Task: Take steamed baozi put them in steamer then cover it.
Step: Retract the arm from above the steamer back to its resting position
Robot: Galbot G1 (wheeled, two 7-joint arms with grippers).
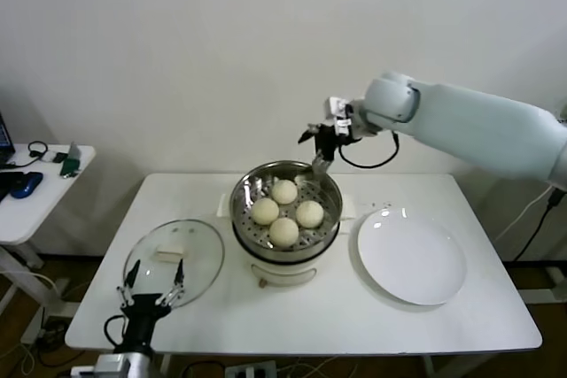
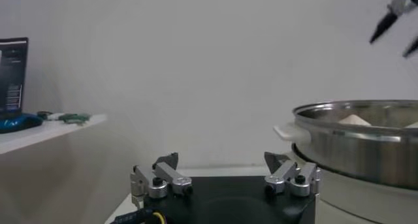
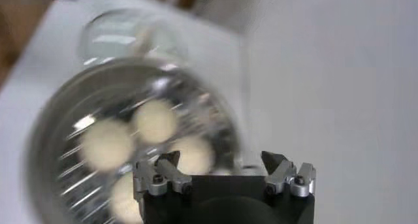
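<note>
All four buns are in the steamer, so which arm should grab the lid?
Left: the open left gripper sits right beside the cover, while the open right gripper hangs above the steamer's far rim.

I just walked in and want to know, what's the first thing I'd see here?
Four steamed baozi sit together in the shiny steamer at the middle of the white table. The right gripper hangs open above the steamer's far rim, holding nothing. The cover lies flat on the table to the left, with the open left gripper at its near edge.
</note>
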